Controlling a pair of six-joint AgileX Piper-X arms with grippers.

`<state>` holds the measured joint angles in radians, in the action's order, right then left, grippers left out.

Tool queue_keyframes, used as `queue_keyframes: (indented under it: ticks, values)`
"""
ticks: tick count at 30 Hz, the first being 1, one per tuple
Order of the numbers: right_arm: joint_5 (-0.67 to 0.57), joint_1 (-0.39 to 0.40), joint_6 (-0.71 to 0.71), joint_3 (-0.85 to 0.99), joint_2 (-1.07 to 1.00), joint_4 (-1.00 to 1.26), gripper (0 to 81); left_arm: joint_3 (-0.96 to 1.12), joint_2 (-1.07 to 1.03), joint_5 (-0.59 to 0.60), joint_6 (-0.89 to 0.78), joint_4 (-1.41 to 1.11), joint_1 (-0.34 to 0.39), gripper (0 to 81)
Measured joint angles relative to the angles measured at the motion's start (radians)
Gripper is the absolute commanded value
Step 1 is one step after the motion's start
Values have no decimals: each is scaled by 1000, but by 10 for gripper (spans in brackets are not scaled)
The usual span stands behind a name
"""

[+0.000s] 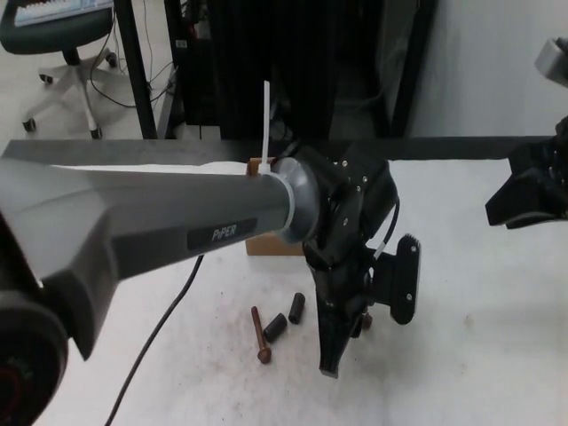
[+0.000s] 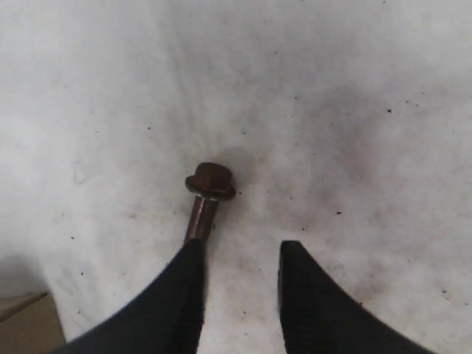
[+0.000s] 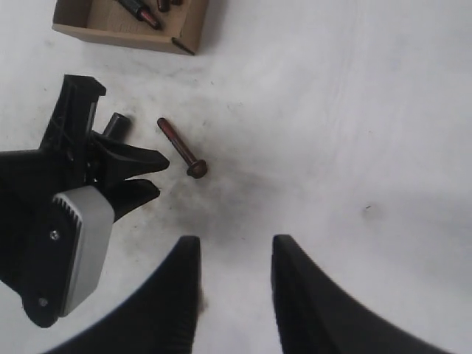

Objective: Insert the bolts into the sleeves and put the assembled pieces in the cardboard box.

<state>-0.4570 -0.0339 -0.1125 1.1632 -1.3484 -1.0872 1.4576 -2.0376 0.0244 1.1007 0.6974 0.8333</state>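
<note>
A brown bolt [image 2: 206,198] lies flat on the white bench, its shank running under one fingertip of my left gripper [image 2: 240,262]. That gripper is open, low over the bench, and holds nothing. The right wrist view shows the same bolt [image 3: 181,148] just past the left gripper's [image 3: 158,175] tips. A second bolt [image 1: 259,334] and two dark sleeves [image 1: 274,327] [image 1: 296,307] lie left of the left gripper [image 1: 342,351]. The cardboard box [image 3: 184,33] holds some assembled pieces. My right gripper [image 3: 236,273] hangs open over bare bench.
The left arm's long grey link [image 1: 160,222] crosses the high view and hides most of the box [image 1: 271,246]. The right arm [image 1: 532,191] sits at the far right. A black cable [image 1: 169,315] trails over the bench near the front left.
</note>
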Motion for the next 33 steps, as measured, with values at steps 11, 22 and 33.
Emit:
queue_keyframes:
  ticks: [11,22,33]
  values:
    - [0,0,0,0,14,0,314,8,-45,0,0,-95,0,317]
    - [0,0,0,0,14,-2,314,12,-45,-24,0,-107,-3,317]
    - [0,0,0,0,14,-5,314,12,-45,-24,14,-106,-32,310]
